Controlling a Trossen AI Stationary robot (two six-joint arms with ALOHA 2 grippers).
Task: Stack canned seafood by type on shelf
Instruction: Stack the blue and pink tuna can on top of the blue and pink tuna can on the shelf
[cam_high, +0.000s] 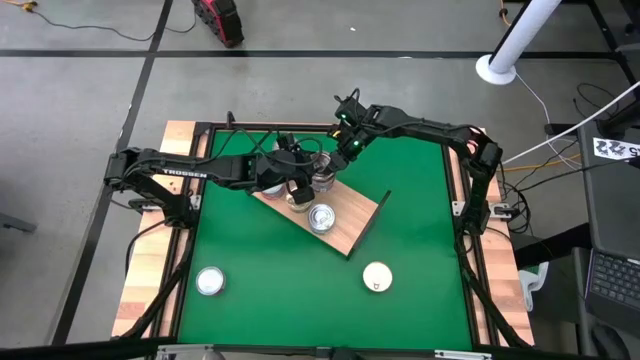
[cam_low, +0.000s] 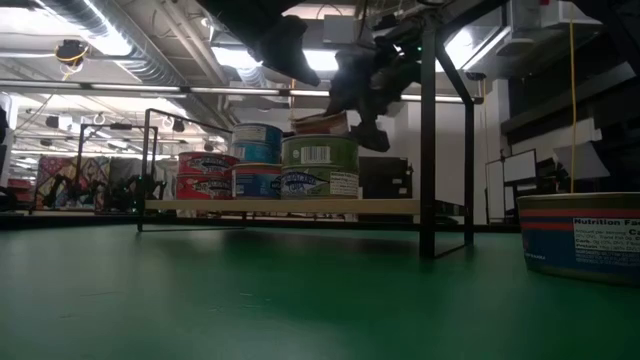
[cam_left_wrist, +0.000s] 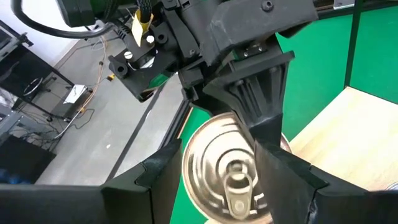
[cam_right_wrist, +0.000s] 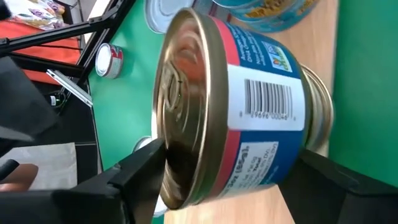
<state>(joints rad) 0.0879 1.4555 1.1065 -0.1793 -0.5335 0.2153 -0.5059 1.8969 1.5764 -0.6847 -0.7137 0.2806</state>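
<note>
The shelf (cam_high: 352, 228) lies slanted on the green mat, with canned seafood on it: two stacked red tins (cam_low: 205, 175), a blue pair (cam_low: 258, 160) and two stacked green-labelled tins (cam_low: 320, 165). On top of the green ones sits a tin with a red-and-blue label (cam_right_wrist: 249, 106), slightly tilted. My right gripper (cam_right_wrist: 227, 165) is open, one finger by that tin's gold lid and the other by its base. My left gripper (cam_left_wrist: 214, 171) is closed on a tin with a pull-tab lid (cam_left_wrist: 227, 171). My right gripper has one fingertip (cam_right_wrist: 146, 158) close against the rim of the red-and-blue tin's lid (cam_right_wrist: 171, 143). I cannot tell whether it touches. The other finger (cam_right_wrist: 323, 177) stands just off the base end. The tin rests on the tin below it.
Two loose tins lie on the mat near the front, one at the left (cam_high: 210, 281) and one right of centre (cam_high: 377, 276). Another tin (cam_high: 322, 216) lies on the shelf's near part. Pale wooden rails (cam_high: 145, 280) flank the mat.
</note>
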